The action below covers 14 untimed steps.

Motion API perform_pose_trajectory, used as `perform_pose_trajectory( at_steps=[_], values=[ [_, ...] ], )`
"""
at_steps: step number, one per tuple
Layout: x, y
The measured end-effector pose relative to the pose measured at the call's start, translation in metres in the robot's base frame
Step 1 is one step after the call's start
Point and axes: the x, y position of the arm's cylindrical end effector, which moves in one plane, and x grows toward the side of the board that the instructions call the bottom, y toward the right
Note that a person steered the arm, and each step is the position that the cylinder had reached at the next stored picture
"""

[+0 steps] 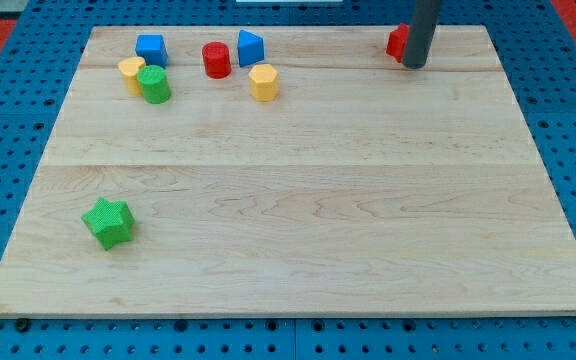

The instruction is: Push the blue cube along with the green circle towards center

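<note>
Blue pegboard frames a pale wooden surface [298, 210] on every side, and the blocks sit mostly along that surface's far edge at the view's top.

Taking the green circle [154, 84] as the landmark: the blue cube [151, 48] stands just above it toward the view's top, close enough that they look to be touching or nearly so. A yellow block [132, 72] presses against the circle's left side. To the circle's right come a red cylinder [216, 60], then a blue wedge-like block [250, 47] and a yellow hexagonal block [263, 82]. Far below the circle, toward the view's bottom left, lies a green star [107, 222].

The end effector is a plain dark rod with nothing to open or close, so it holds nothing. My tip [414, 66] rests well to the right of the circle, near the surface's top right corner, just beside a red block [398, 42] that the rod partly hides.

By my judgement the task has not started. Both the cube and the circle remain in the top left area, well away from the centre, and my tip is nowhere near them. Getting behind the pair and driving them inward is all still ahead.

The cube looks small, bright blue and squarish, upright. The circle is a short, ridged green cylinder.
</note>
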Motion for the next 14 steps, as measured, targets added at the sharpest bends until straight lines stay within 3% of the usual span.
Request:
perform_pose_trajectory(
  at_steps=[1,3,5,7,8,10,11,14],
  values=[
    [0.026,-0.001],
    [0.025,-0.027],
    [0.004,-0.114],
    [-0.088,-0.208],
    [-0.089,-0.241],
    [-0.085,-0.375],
    [-0.057,-0.342],
    [-0.015,-0.364]
  ],
)
